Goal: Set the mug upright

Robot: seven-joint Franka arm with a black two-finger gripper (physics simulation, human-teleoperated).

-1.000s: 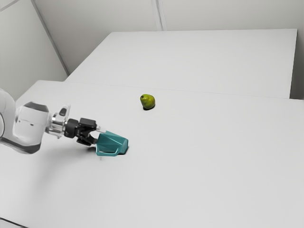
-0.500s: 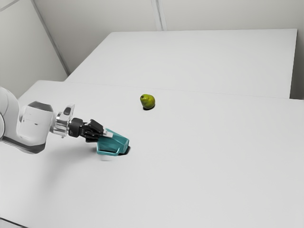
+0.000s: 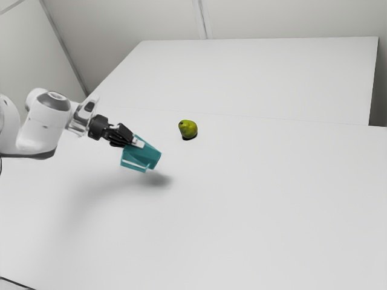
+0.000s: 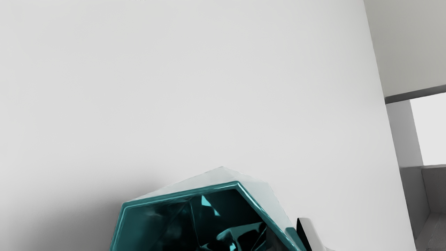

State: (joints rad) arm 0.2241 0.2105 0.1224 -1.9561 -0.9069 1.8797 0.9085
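Mug (image 3: 149, 156) lifted off table (image 3: 254, 211), pear (image 3: 188, 129) apart

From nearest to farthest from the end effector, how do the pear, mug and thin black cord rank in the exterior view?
1. Mug, tilted, gripped by the end effector.
2. Pear, near the exterior view's middle.
3. Thin black cord, bottom left corner.

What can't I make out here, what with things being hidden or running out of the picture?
- Wrist view: the rest of the mug's rim, cut off by the bottom edge.
- Exterior view: the mug's far side, hidden by its near walls.
- Exterior view: the pear's far side, hidden by its front.
- Exterior view: the arm's base, cut off by the left edge.
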